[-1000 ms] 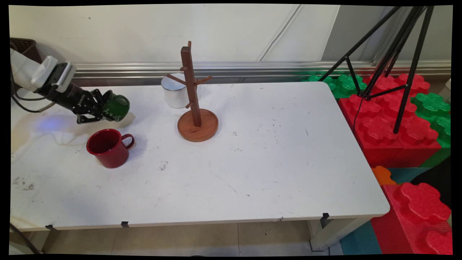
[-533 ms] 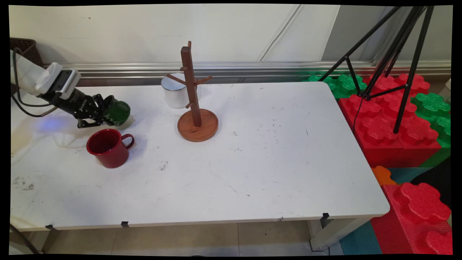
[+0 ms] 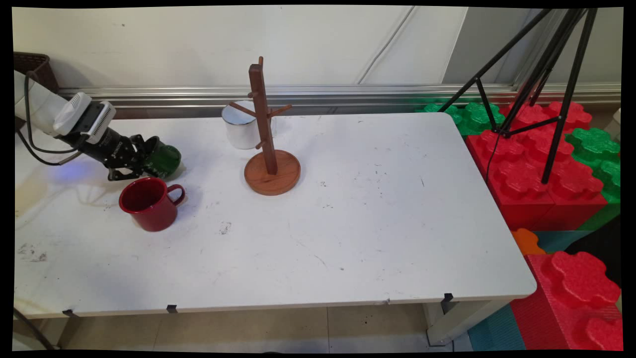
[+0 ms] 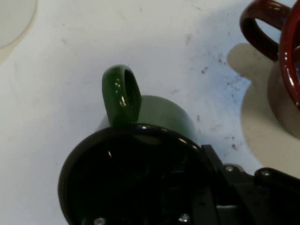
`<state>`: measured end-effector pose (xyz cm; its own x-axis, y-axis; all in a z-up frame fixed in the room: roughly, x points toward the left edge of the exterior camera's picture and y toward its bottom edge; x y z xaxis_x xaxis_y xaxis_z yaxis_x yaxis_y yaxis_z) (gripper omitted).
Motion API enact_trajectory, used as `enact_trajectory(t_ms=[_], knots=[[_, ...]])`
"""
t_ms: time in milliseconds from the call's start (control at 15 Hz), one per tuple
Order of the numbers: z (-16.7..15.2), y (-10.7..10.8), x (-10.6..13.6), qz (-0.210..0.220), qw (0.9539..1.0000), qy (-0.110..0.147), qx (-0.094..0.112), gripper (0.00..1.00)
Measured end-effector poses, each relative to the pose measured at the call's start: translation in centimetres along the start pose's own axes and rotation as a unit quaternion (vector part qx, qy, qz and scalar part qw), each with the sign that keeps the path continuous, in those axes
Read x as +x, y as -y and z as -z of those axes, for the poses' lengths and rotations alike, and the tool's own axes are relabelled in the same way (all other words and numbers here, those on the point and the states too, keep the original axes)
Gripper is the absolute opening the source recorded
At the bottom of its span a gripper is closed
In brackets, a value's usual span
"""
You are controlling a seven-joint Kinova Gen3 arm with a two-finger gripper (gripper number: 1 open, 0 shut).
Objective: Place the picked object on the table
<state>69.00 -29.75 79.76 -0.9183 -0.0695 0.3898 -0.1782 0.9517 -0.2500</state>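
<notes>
- At the left of the main view we see the black two-finger claw (image 3: 140,160) closed on the rim of a dark green enamel mug (image 3: 164,160), one finger seemingly inside the mouth; the hand view shows the rim right against the linkage.
- We find the green mug tilted, mouth toward the arm and its handle (image 4: 122,96) on the upper side; we judge the rim grip keeps that loop free.
- Whether the mug's base touches the white counter (image 3: 348,223) or hangs just above it, we cannot tell.
- Just below it in the frame stands a glossy red enamel mug (image 3: 149,203), upright, handle pointing right, apart from the green one.
- Right of these, at upper centre, stands a brown wooden peg tree on a round base (image 3: 271,169), and a white enamel mug (image 3: 241,130) sits behind it.
</notes>
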Motion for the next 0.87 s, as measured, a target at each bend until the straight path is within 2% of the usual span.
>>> enact_trajectory(t_ms=[200,267,867], knots=[[-0.19,-0.06,0.10,-0.005,1.0000,0.003,-0.001,0.00],[-0.26,-0.07,0.14,-0.007,1.0000,0.004,-0.001,1.00],[-0.31,0.34,0.66,-0.014,0.9999,0.004,0.007,1.00]])
